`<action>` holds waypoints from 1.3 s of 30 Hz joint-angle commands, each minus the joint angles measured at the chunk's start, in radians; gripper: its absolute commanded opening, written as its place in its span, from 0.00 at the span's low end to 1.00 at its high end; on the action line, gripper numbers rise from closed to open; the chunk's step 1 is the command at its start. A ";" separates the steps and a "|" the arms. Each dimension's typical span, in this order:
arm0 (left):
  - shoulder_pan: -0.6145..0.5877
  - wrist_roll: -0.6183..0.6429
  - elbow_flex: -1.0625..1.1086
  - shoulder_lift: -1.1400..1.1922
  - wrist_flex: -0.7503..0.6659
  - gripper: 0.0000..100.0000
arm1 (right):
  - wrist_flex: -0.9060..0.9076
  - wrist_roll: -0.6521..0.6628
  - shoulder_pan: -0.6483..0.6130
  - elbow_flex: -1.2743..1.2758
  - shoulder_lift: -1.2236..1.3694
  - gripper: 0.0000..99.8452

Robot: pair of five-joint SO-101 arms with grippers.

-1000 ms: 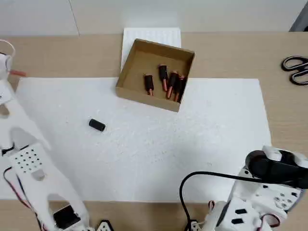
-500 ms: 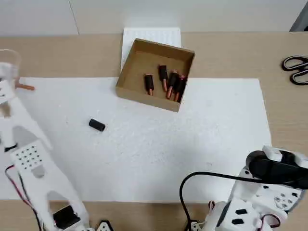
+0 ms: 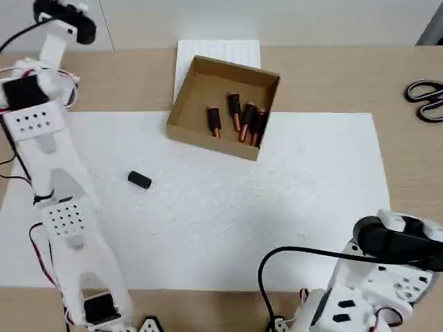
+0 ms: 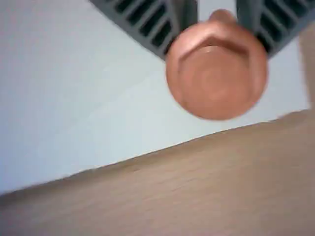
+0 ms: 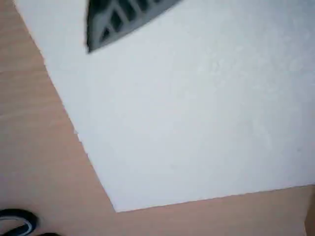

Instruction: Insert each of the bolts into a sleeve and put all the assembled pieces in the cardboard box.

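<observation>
While in left claw (image 4: 216,17), round coppery bolt (image 4: 216,73)

High view looks down on the table (image 3: 332,76); wrist views see it close.

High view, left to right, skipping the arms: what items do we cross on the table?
sleeve → cardboard box with assembled pieces inside → scissors
</observation>
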 commanded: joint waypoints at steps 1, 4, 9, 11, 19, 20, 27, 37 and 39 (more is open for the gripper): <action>-0.034 0.359 -0.002 -0.087 0.012 0.01 | -0.012 -0.002 -0.002 -0.034 -0.005 0.25; -0.068 0.402 -0.001 -0.087 0.012 0.01 | -0.012 -0.011 -0.002 -0.035 -0.004 0.10; -0.132 0.617 -0.047 -0.087 0.011 0.01 | -0.093 -0.238 -0.101 -0.063 0.024 0.06; -0.163 0.720 -0.059 -0.087 0.011 0.01 | -0.071 -0.315 -0.240 -0.058 0.105 0.12; -0.305 0.769 0.119 -0.087 0.014 0.01 | -0.309 -0.316 -0.656 -0.080 0.553 0.31; -0.325 0.769 0.150 -0.087 0.014 0.01 | -0.363 -0.315 -0.723 -0.092 0.636 0.31; -0.460 0.799 0.426 -0.238 0.014 0.01 | -0.478 -0.209 -0.974 -0.491 1.403 0.31; -0.437 0.861 0.881 -0.657 0.006 0.01 | 0.110 -0.091 -1.119 -1.379 2.212 0.31; -0.427 0.879 0.929 -0.709 0.003 0.01 | 0.148 -0.020 -1.165 -1.488 2.278 0.31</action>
